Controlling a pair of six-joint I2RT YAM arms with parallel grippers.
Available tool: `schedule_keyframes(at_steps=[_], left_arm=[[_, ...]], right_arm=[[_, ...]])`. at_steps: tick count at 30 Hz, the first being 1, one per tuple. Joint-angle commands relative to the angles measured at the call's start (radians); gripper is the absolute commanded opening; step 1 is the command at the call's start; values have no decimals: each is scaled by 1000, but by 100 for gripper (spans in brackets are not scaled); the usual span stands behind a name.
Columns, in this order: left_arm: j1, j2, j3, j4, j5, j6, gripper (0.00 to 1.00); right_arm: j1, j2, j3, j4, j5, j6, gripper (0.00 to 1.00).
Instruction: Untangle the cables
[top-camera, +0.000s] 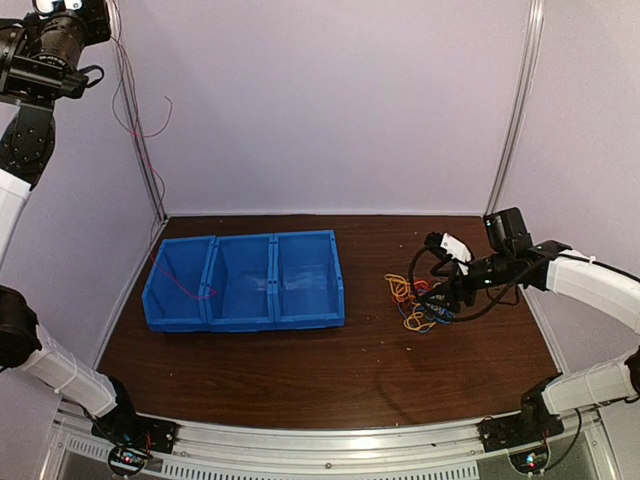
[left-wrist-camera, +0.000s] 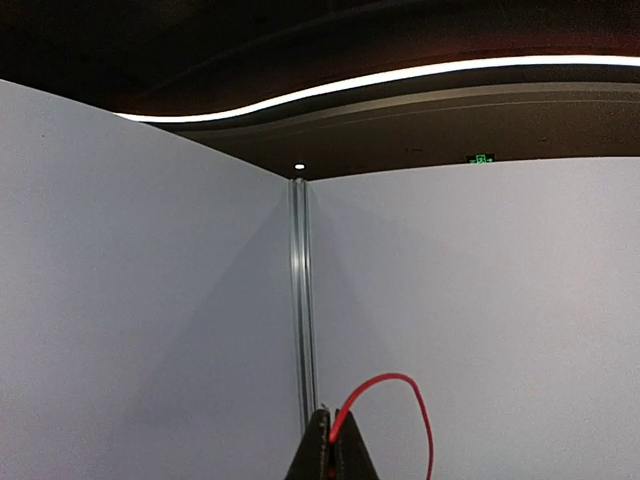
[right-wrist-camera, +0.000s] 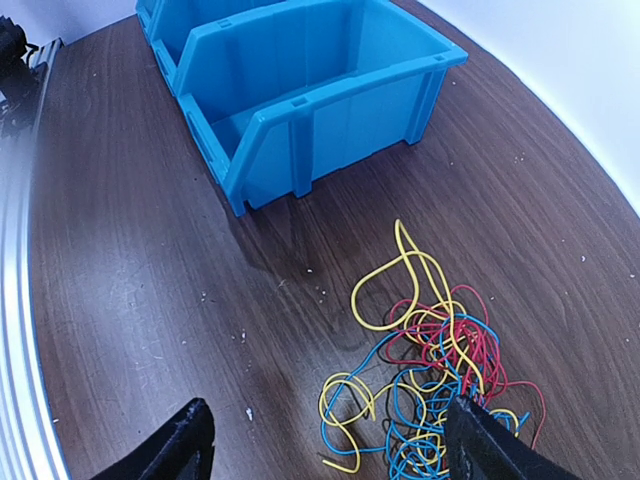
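Note:
A loose tangle of red, light blue and yellow cables (right-wrist-camera: 430, 365) lies on the brown table, right of the bins (top-camera: 418, 305). My right gripper (right-wrist-camera: 330, 445) hovers low over it, open, with its right finger (right-wrist-camera: 485, 445) at the tangle's near edge and nothing between the jaws. My left gripper (left-wrist-camera: 333, 440) is raised high at the top left and shut on a single red cable (left-wrist-camera: 400, 385). That red cable (top-camera: 140, 150) hangs down along the left wall, and its lower end rests in the leftmost bin compartment (top-camera: 195, 292).
A blue three-compartment bin (top-camera: 275, 240) stands left of centre; its nearest end (right-wrist-camera: 330, 110) is just left of the tangle. White walls enclose the table on three sides. Thick black arm cables loop by the right wrist (top-camera: 425, 262).

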Motion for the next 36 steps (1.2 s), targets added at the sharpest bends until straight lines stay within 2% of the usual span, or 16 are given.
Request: schedule_keyframes(at_steps=[1,6,11,15,19,25,29,36], left_arm=[[7,18,58,23,32,2,0],[16,45,72,131,63,80,0],[96,74,75,86,93,37,0],[193,80,11,-40,110,-107,0],[297,70,-89,-231,158,-325,0],[446,56,-237,-373,232,-521,0],[468,20,-331,-481,251,-647,0],[468,-160,-613,-707,455,-987,0]], right_arm=[[4,-13,-15,33,-22,8,79],[3,-17,-27,32,-22,5,79],[3,-11,-33,30,-19,2,79],[3,-10,-35,27,-19,-4,79],[3,-9,-39,27,-12,-10,79],[2,5,-39,15,-17,-18,79],[2,7,-42,15,-13,-24,80],[2,33,-40,6,-12,-36,79]])
